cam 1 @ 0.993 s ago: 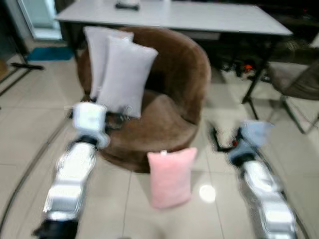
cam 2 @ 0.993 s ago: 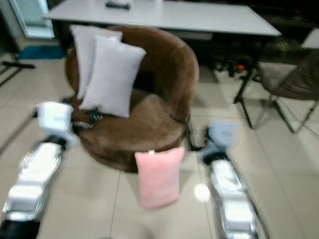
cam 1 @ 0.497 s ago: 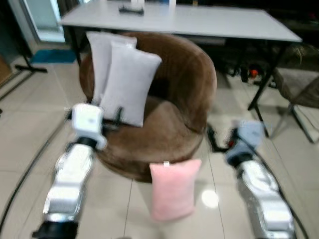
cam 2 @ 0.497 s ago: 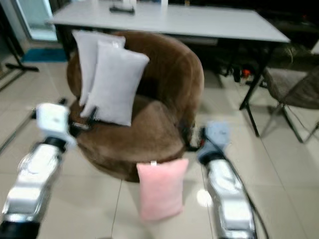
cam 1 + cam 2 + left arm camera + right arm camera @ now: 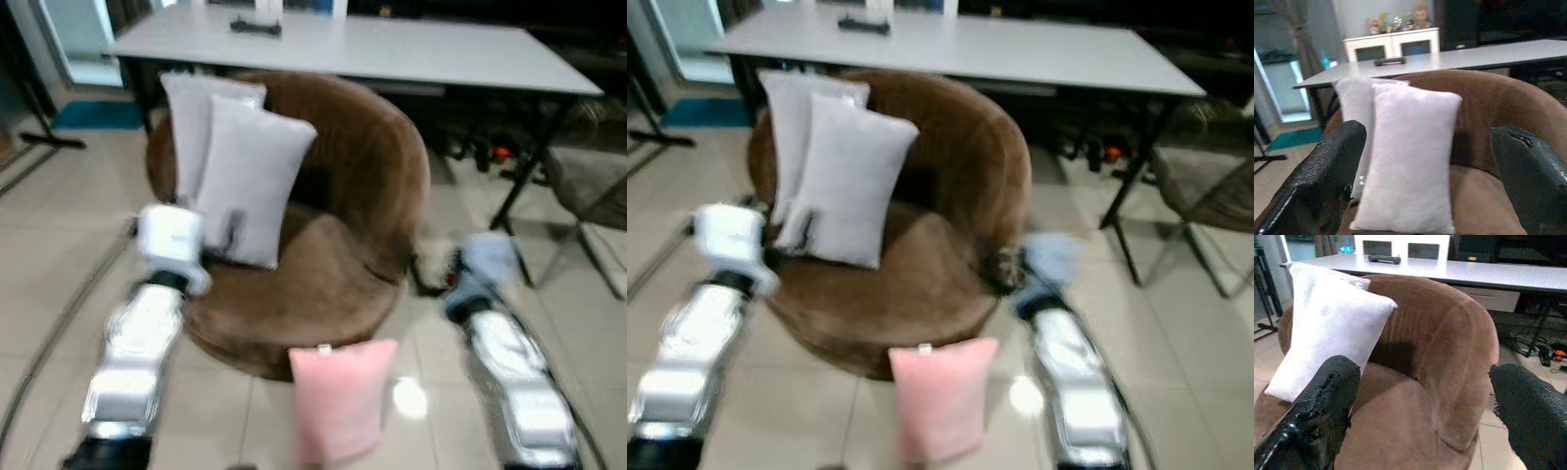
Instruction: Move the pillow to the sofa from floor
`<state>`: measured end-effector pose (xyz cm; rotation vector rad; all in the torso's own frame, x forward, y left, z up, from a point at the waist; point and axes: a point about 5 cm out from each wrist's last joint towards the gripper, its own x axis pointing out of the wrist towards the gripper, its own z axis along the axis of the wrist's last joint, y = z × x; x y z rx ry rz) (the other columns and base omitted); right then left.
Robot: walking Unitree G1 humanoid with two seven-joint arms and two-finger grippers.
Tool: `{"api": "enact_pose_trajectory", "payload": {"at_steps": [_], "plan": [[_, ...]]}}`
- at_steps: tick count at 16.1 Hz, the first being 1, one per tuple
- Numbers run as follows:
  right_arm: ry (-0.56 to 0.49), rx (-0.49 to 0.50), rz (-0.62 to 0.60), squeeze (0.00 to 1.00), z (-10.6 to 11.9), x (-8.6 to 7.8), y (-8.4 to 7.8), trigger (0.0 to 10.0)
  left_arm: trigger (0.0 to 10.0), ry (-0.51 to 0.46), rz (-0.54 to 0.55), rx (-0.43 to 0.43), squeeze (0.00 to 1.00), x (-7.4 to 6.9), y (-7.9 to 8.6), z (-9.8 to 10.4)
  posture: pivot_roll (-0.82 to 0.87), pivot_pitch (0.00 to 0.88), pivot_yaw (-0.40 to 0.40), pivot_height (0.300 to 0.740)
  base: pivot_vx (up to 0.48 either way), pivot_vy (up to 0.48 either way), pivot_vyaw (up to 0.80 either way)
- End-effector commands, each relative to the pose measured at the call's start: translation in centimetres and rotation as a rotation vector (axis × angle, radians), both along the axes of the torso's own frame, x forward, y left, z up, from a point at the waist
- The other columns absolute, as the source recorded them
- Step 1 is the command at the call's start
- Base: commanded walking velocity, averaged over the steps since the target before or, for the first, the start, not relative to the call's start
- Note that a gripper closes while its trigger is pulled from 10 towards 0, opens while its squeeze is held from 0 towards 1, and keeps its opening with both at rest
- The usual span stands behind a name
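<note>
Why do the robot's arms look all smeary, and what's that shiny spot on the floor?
Left and right eye views: motion blur smears the arms and pink pillow. Left eye view: the bright spot is lamp glare on glossy tile. Wrist views: sharper, though the near fingers look soft.

both silver arms are stretched forward and raised, one on each side. left gripper [image 5: 1425, 161] has its two black fingers [image 5: 1322, 176] spread wide apart, nothing between them. right gripper [image 5: 1420, 406] is the same, fingers [image 5: 1322, 406] wide and holding nothing.
</note>
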<state>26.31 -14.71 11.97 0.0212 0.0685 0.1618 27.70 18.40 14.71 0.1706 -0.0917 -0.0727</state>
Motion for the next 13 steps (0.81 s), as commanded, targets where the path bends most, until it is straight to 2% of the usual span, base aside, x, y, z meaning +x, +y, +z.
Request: {"api": "enact_pose_trajectory", "payload": {"at_steps": [1,4,8,13], "plan": [[-0.001,-0.026,-0.031,1.00,-0.03,-0.07,-1.15,10.0,10.0,0.001,-0.028,-0.002,0.82,-0.16,-1.10,-0.11,0.05,0.000,-0.034,0.740,0.000,0.000,0.00],[0.003,-0.050,-0.020,1.00,-0.08,0.27,-1.12,10.0,10.0,0.007,-0.019,0.033,0.82,-0.49,-1.00,-0.41,0.05,0.000,-0.040,0.740,0.000,0.000,0.16],[0.003,-0.052,-0.002,1.00,-0.13,0.48,-0.84,10.0,10.0,0.004,-0.014,0.047,0.82,-0.55,-0.99,-0.37,0.06,0.000,-0.046,0.740,0.000,-0.060,0.80],[0.001,-0.055,0.004,1.00,-0.17,0.56,-0.76,10.0,10.0,0.005,-0.009,0.055,0.82,-0.60,-1.01,-0.41,0.06,0.000,-0.045,0.740,0.000,-0.244,0.80]]}}
